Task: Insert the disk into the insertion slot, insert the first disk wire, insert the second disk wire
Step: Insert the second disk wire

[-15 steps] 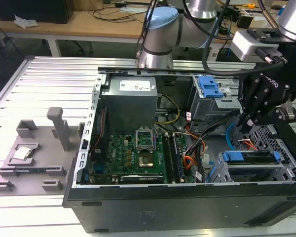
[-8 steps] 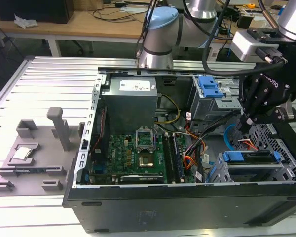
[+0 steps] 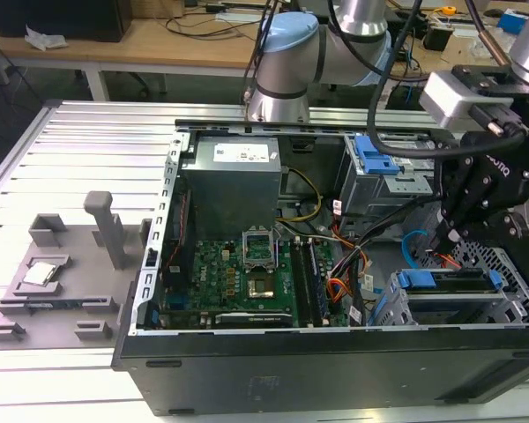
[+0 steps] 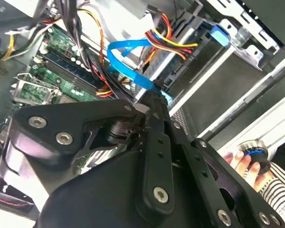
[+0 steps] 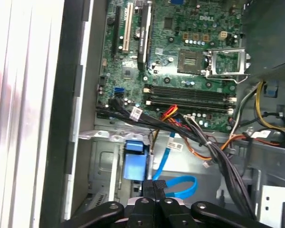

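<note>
In the exterior view, one grey fixture plate (image 3: 62, 273) lies on the slotted table (image 3: 88, 141) at the exterior view's left, with one processor chip (image 3: 40, 273) on it. Next comes one open computer case (image 3: 335, 370). Inside it lie one green motherboard (image 3: 234, 273) with one open processor socket (image 3: 263, 284), and behind them one grey power supply (image 3: 234, 176). Further to the exterior view's right stands one taller cage (image 3: 383, 189) with one blue clip (image 3: 373, 157).

The gripper (image 3: 443, 245) hangs low inside the case, just above the disk (image 3: 450, 284). The one disk already sits in the insertion slot (image 3: 511, 310), near the front corner of the case.

In both wrist views the two fingers (image 4: 156, 107) (image 5: 148, 189) stand narrow, almost together. They seem to pinch the end of one blue flat wire (image 4: 128, 71) (image 5: 180, 179), although the contact itself is hidden.
</note>
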Available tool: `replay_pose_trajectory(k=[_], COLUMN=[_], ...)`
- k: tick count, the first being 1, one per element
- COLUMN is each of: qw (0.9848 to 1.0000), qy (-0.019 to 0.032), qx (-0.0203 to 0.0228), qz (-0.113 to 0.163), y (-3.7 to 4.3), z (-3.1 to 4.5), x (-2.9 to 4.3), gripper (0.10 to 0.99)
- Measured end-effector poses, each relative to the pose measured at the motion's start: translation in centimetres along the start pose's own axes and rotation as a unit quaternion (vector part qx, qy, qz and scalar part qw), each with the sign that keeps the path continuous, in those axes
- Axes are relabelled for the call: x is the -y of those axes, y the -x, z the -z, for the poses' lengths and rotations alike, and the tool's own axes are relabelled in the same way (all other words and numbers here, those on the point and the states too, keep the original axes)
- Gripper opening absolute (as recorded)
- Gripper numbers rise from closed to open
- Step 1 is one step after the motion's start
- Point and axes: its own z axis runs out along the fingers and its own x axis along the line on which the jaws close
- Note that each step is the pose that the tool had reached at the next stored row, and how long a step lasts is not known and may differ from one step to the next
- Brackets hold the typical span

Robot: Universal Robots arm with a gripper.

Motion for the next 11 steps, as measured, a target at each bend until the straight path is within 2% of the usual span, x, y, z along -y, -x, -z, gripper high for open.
replay_pose_trajectory(k=[4, 6, 11], qw=[1.0000, 1.0000, 0.9999], qy=[0.0000, 0.0001, 0.0003], qx=[0.0002, 0.0003, 0.0005], qz=[-0.002, -0.003, -0.013], y=[-0.52, -0.74, -0.89], z=[-0.59, -0.89, -1.21], x=[0.10, 0.37, 0.49], gripper=[0.102, 0.102, 0.102])
